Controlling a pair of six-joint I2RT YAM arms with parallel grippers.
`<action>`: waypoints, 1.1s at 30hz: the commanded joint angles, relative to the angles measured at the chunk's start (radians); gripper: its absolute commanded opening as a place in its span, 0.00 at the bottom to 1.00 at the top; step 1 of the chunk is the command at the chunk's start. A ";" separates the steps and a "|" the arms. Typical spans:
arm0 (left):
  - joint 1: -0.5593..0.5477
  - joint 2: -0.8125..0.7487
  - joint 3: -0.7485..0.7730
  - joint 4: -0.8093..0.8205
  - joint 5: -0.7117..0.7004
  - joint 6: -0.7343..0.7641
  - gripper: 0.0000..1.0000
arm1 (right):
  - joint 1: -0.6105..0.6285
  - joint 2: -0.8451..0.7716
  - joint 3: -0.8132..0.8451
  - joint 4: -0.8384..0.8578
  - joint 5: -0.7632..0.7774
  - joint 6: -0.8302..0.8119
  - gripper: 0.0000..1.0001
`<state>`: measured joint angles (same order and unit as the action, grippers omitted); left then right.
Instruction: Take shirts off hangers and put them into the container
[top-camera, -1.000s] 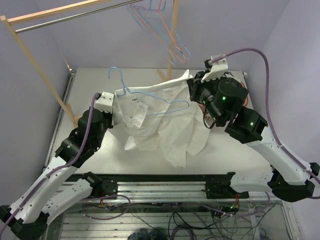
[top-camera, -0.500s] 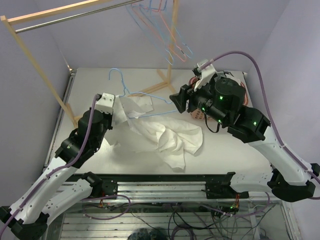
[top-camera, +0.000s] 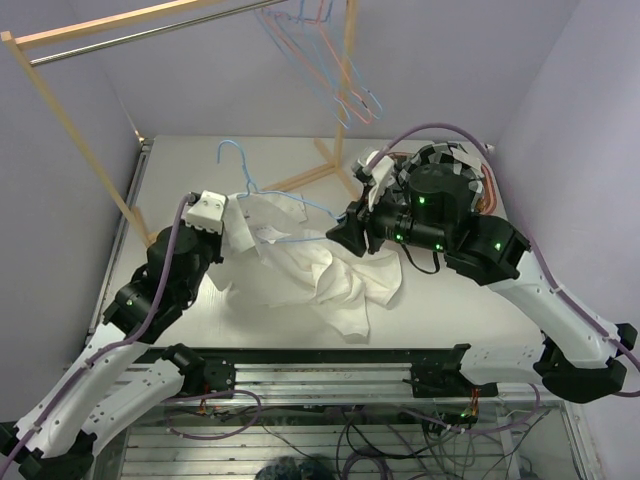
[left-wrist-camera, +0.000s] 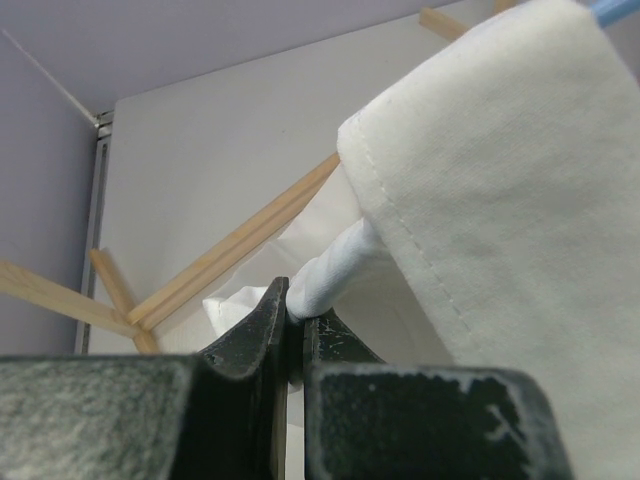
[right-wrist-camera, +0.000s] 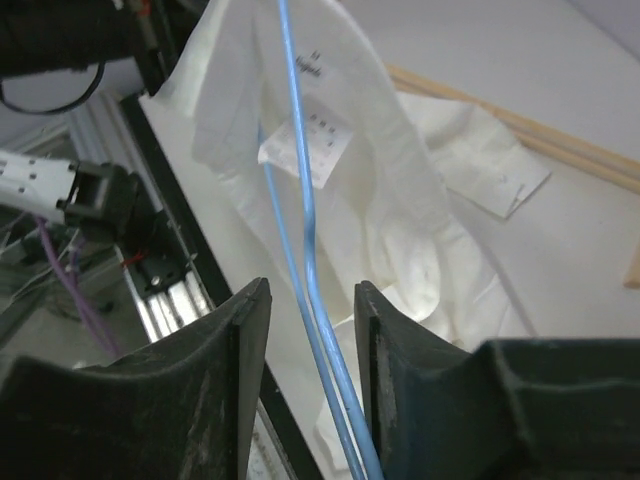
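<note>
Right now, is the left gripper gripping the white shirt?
Yes, the left gripper is shut on a rolled fold of the white shirt.

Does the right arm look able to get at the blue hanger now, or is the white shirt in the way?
Probably yes. A wire of the blue hanger passes between the open fingers of the right tool, and the white shirt hangs beyond it, not in between.

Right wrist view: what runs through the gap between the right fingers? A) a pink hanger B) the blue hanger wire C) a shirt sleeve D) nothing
B: the blue hanger wire passes between the spread right fingers, with the white shirt behind it.
</note>
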<state>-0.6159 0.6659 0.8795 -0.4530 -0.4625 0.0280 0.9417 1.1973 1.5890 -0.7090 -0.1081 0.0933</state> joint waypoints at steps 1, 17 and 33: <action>0.007 0.003 0.000 0.046 0.010 -0.002 0.07 | -0.004 -0.022 -0.049 0.031 -0.120 0.012 0.31; 0.008 0.116 0.041 0.005 -0.053 -0.080 0.85 | -0.004 -0.054 -0.005 -0.041 0.135 0.095 0.00; 0.019 0.130 0.054 -0.020 -0.121 -0.109 0.83 | -0.004 -0.110 0.026 0.224 0.311 -0.002 0.00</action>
<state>-0.6029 0.8097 0.9051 -0.4759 -0.5602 -0.0692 0.9417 1.1007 1.6226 -0.6907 0.1379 0.1482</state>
